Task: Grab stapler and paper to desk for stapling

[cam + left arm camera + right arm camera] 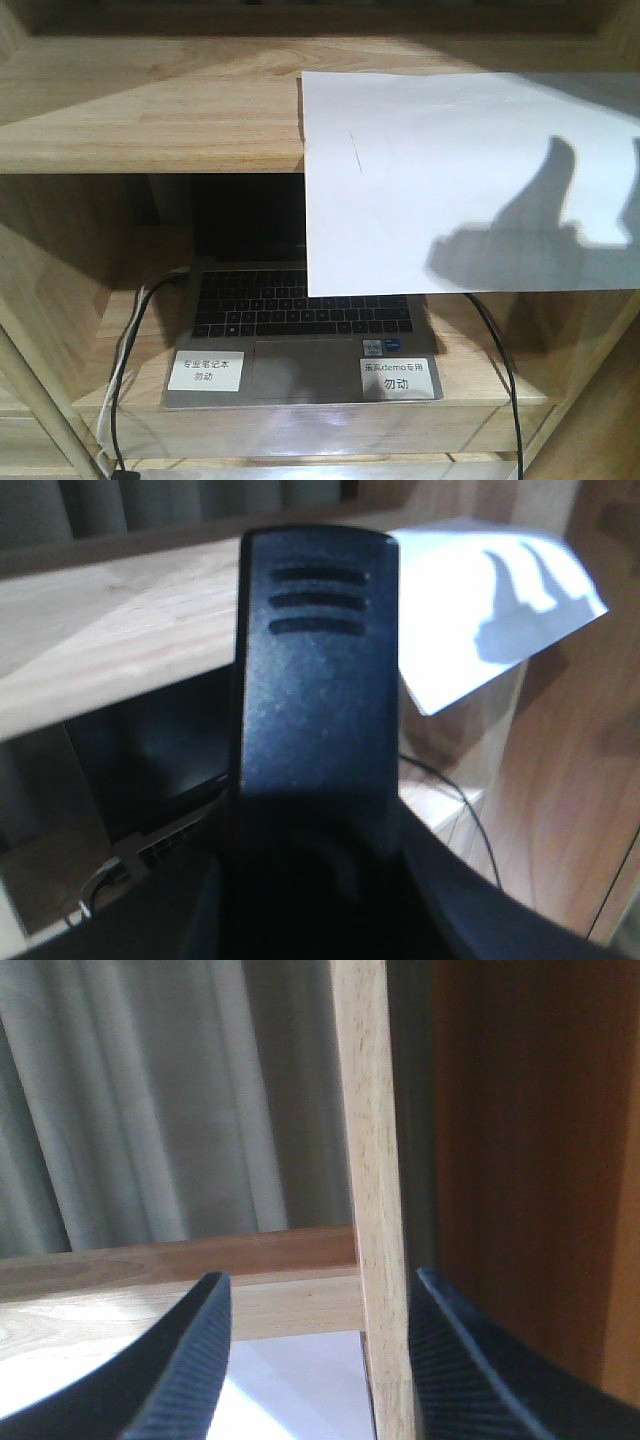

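The white paper (pixel 440 170) lies on the upper shelf, its front half hanging over the shelf edge, and a gripper's shadow falls on it. In the left wrist view the paper (pixel 470 610) is up and to the right. A black stapler (pixel 315 680) with three grooves stands upright in my left gripper (pixel 316 850), which is shut on it; its fingers are dark and mostly hidden. My right gripper (pixel 318 1278) is open above the paper's (pixel 300 1390) far corner, a shelf post (pixel 375 1210) between its fingers. The desk is out of view.
An open laptop (pixel 300 330) with two white labels sits on the lower shelf (pixel 300 420) under the paper. Cables (pixel 500 370) run down both sides of it. Brown side panels (pixel 570 780) close in on the right. Grey curtains (pixel 150 1110) hang behind the shelves.
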Motion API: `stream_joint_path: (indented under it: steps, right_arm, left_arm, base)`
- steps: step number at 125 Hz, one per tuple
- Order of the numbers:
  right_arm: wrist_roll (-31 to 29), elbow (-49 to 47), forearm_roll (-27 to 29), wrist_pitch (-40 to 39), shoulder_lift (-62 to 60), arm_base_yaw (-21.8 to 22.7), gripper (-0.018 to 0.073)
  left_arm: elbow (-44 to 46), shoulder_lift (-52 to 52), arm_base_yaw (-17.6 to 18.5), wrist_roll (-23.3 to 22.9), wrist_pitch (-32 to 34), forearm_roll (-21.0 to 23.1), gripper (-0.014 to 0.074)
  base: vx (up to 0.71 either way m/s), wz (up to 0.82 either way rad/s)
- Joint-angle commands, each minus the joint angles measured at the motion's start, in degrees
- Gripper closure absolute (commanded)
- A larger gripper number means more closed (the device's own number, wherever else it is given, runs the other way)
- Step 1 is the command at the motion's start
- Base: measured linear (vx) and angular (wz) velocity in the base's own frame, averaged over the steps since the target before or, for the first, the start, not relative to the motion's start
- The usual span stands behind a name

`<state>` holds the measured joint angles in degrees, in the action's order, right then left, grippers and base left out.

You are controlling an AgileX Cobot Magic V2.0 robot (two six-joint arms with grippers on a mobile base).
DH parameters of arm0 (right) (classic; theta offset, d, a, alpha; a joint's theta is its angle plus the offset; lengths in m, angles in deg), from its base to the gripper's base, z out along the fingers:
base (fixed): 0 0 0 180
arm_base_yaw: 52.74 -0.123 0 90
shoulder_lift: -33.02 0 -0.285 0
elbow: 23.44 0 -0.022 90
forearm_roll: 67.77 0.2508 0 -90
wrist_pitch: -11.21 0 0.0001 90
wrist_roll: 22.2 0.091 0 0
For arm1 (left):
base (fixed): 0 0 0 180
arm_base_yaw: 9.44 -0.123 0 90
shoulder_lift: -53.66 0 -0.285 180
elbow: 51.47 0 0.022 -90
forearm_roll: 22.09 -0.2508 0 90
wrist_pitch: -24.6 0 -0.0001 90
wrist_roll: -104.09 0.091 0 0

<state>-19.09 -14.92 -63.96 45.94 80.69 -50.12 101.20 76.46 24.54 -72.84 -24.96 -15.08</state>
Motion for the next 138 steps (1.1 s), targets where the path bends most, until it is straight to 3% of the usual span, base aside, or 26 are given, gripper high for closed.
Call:
stream_joint_path:
  steps: [1, 138]
  right_arm:
    - [-0.43, -1.41, 0.06, -4.21, 0.3, 0.21, 0.0181]
    - [-0.43, -1.41, 0.06, -4.21, 0.3, 0.21, 0.0181]
  left_arm:
    - [-0.04, -3.19, 0.37, -0.15, 6.34, 1.61, 0.0603]
    - [-0.15, -6.85, 0.37, -0.1, 5.11, 1.53, 0.0603]
  base:
    - [0.0, 0.0]
    - [0.0, 0.0]
